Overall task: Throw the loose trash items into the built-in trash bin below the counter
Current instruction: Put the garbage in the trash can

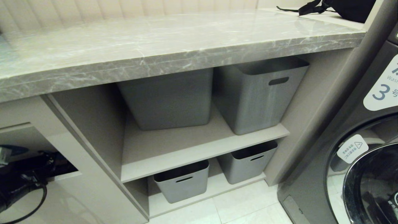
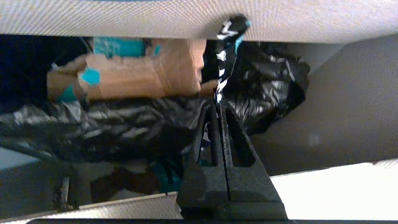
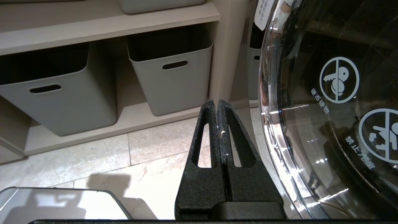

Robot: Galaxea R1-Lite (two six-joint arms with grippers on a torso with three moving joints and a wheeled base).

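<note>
upper shelf: two grey tubs (image 1: 259, 93), side by side
lower shelf: two smaller grey tubs (image 1: 183, 182)
right edge: washing machine (image 1: 357, 149), glass door (image 3: 335, 102)
floor: pale tiles (image 1: 248, 205)
far right countertop: black bag (image 1: 342, 7)

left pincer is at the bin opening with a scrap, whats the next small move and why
Probably open the left pincer: it is shut on a thin black-and-white scrap, seen edge-on, over the black bin liner, where a cardboard piece already lies.

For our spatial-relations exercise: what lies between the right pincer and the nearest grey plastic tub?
Right wrist view: bare beige floor tiles and shelf lip separate right pincer from grey plastic tub.
</note>
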